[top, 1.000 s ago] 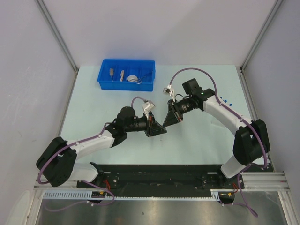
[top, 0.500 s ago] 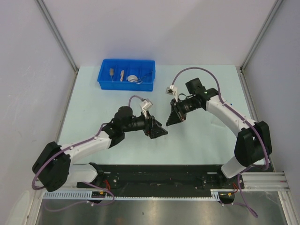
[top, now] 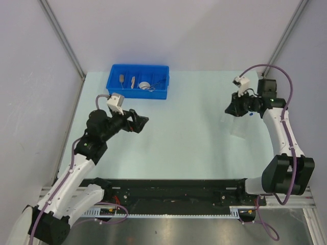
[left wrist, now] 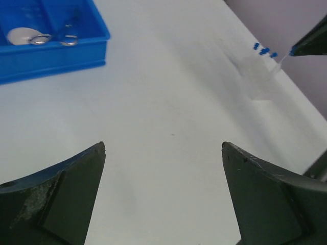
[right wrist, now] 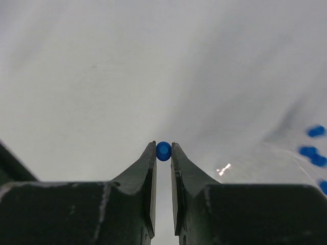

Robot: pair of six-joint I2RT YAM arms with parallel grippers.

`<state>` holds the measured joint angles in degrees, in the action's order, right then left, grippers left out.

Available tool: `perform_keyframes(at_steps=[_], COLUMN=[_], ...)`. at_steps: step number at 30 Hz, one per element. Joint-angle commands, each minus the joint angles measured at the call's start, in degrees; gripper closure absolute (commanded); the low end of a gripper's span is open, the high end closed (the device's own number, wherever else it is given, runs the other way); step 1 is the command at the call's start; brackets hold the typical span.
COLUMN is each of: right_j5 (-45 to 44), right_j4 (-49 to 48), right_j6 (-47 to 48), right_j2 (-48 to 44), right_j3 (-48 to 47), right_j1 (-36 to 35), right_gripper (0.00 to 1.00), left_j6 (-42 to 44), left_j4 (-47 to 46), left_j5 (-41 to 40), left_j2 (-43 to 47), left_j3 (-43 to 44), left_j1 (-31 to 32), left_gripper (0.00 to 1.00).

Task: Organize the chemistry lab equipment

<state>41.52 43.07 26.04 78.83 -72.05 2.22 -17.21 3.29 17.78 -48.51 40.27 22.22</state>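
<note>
The right hand (right wrist: 163, 153) is clenched on 1 clear tube (right wrist: 163, 150), whose blue cap shows between its fingertips. The clear plastic tube rack (left wrist: 261, 87), bearing other capped tubes (right wrist: 308, 151), stands on the surface just to that hand's right. The step looks like racking this tube. The next move likely calls for lining it up over a free hole and lowering it straight. The left hand (left wrist: 163, 148) is released, holds nothing, and hangs well apart from the rack.

My left arm (top: 71, 176) and right arm (top: 281, 127) are white with black joints. Purple cables (top: 265, 66) loop along them, and the fingers (left wrist: 56, 204) are black wedges.
</note>
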Motion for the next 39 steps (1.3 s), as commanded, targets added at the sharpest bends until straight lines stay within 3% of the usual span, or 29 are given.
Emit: perform_keyframes(at_steps=[1,6,11,39], right_j5=[-10.30,-16.64,-19.98,-18.76], right_j4=[-6.67,-14.41,-17.93,-32.17], right_j6=[2.87,1.82,0.68,-5.83], right_j2=[-0.26,1.85,4.14,9.77], right_j3=[2.34,3.76,3.94,11.58], right_j1=[7.69,11.40,12.54,14.57], right_gripper=[0.92,0.93,0.92,0.90], left_j6=[10.34,16.68,15.90,16.25], left_j4=[14.26,18.42,15.87,15.08], left_j5=[-6.08,-11.89,-11.54,-13.30], left_j2=[2.46,1.49,1.84,2.02], left_j3=[6.22,6.23,2.19,1.21], left_j1=[-2.53,-2.62,-2.62,-2.62], left_gripper=[0.00,0.00,0.00,0.00])
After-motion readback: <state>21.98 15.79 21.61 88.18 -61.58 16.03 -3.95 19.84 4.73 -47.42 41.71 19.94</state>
